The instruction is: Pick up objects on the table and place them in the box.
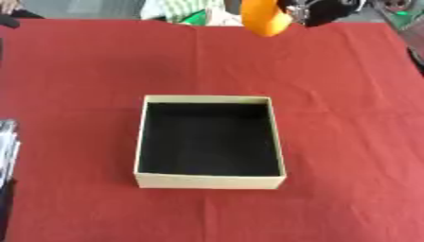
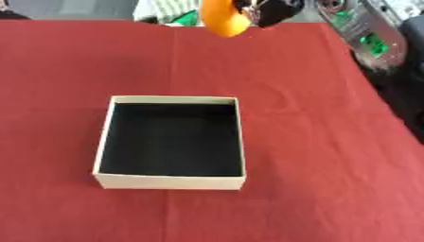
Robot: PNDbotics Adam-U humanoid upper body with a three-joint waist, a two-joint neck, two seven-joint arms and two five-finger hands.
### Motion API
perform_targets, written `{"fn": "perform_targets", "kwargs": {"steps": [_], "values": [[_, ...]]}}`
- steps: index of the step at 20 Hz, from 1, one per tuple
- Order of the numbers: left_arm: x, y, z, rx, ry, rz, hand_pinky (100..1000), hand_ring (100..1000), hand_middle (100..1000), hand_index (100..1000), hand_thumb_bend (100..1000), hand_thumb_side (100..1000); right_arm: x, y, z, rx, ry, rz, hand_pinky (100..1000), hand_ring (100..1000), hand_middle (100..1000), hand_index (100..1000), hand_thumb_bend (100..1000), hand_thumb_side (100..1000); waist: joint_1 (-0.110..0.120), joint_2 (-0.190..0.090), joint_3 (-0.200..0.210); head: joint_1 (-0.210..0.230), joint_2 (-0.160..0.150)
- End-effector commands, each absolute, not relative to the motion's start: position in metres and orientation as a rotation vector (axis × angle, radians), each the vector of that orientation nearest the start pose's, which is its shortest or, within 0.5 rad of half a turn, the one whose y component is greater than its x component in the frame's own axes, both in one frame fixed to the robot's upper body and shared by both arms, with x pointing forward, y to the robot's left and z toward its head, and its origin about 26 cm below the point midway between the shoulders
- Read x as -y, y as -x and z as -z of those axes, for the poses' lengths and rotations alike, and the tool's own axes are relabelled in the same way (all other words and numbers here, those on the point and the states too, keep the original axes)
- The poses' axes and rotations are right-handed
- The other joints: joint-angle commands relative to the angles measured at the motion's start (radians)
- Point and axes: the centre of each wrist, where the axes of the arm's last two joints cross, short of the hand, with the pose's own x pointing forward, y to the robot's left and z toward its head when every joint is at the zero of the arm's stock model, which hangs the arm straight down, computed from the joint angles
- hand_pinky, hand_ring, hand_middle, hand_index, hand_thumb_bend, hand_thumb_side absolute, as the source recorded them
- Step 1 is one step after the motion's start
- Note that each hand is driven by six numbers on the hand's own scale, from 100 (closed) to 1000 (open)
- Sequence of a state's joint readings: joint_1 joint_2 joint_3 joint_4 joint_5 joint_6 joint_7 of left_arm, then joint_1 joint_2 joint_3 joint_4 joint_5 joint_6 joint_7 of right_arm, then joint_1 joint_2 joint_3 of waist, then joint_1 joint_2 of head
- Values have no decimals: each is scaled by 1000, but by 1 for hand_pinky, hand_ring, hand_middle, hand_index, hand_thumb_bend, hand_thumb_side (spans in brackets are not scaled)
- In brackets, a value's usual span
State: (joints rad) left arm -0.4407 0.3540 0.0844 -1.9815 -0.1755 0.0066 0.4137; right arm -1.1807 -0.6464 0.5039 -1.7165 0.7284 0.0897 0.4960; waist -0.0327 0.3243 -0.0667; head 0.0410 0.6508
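A smooth orange rounded object (image 1: pixel 265 19) is held up in the air at the top of the view, above the far part of the table. Its surface looks even and a little shiny, and its lower end is rounded; what kind of thing it is, I cannot tell. The robot's right hand (image 2: pixel 269 10), black with some silver parts, is just beside it on the right and touches it, and its fingers seem curled around the object's side.

On the table lies a red cloth (image 1: pixel 348 94) with soft folds. In the middle stands an open rectangular cardboard box (image 1: pixel 209 181), with pale beige walls and a dark, matt black inside. It is well apart from the orange object.

At the left edge of the left eye view a silver and black part (image 1: pixel 6 146) shows; its fingers cannot be made out.
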Motion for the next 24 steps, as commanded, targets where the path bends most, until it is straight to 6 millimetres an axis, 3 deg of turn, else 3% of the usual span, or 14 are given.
{"fn": "perform_targets", "kwargs": {"steps": [1,6,24], "values": [[-274,-307,-256,2507,-653,-56,448,659,697,844,167,678,137,-273,-399,-2286,-1270,2133,560,480,284,332,100,109,1,-28,2,-5,4],[-272,-307,-255,2507,-641,-57,447,659,698,844,167,679,122,-262,-393,-2293,-1153,2209,558,480,286,335,100,113,2,-29,6,-11,3],[-269,-308,-253,2502,-613,-65,445,657,696,842,167,679,95,-265,-352,-2261,-1042,2424,560,481,295,346,100,144,8,-20,26,-30,7]]}}
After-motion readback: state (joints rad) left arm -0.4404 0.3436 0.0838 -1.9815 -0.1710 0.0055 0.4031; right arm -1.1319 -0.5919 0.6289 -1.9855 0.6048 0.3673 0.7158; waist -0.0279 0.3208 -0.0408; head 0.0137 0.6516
